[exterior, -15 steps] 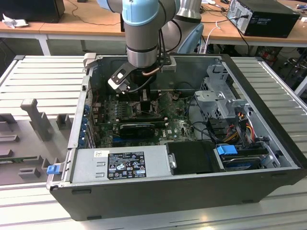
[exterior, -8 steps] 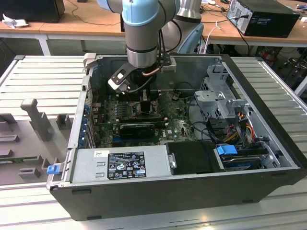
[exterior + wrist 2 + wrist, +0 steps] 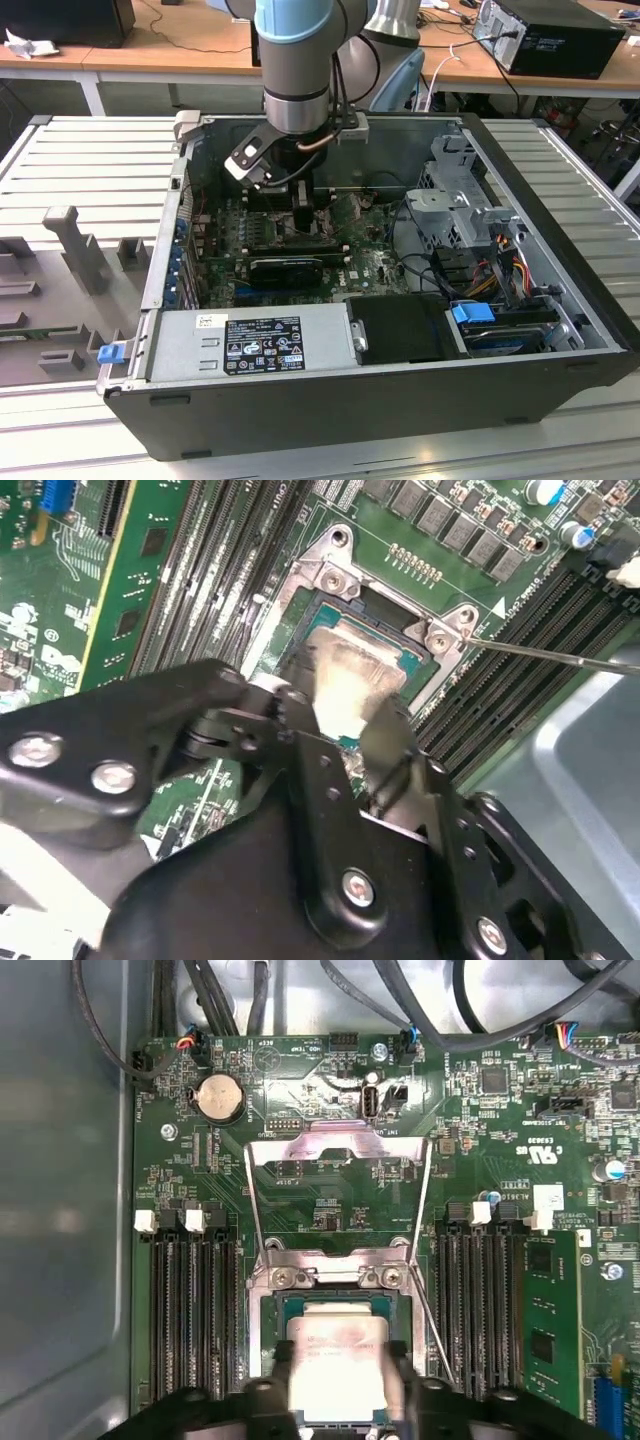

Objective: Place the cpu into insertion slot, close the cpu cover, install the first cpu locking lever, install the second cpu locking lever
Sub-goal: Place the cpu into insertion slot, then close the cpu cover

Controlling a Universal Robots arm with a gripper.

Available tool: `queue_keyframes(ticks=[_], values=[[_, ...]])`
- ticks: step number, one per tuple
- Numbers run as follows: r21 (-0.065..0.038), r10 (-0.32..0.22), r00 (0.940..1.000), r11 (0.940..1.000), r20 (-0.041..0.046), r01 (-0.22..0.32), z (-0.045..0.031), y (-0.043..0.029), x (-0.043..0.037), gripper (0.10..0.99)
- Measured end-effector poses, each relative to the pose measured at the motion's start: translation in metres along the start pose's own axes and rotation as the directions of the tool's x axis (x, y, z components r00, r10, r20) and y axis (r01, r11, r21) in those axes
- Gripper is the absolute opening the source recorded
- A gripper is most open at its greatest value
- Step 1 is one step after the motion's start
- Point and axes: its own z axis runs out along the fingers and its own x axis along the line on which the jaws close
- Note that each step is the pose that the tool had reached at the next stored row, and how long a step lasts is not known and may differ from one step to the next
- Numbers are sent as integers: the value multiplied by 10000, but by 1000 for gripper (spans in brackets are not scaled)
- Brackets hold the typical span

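The end effector (image 3: 338,1392) is open around two opposite edges of the cpu, not yet holding it, right at the insertion slot (image 3: 330,1305) in the green motherboard (image 3: 300,1070); whether it is seated cannot be told. The cpu cover (image 3: 340,1146) stands swung open beyond it. The cpu looks light, stiff and fragile underneath, so a level grip by the edges seems safest.

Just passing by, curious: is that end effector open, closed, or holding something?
End effector: open, around the cpu at the insertion slot.
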Motion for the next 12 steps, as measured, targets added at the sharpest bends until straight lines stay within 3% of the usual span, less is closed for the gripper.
queue_keyframes(ticks=[1, 4, 5, 10, 12], values=[[0, -1, 10000, 10000, 16, 1, -10, 1, 0, 400], [-2, -8, 9999, 10000, 125, 8, -46, 3, 3, 278], [-3, -12, 9999, 10000, 168, 12, -60, 4, 3, 106], [-1, -16, 9997, 10000, 238, 16, -159, 25, 5, 106], [34, -17, 9997, 10000, 238, 16, -152, 115, 6, 106]])
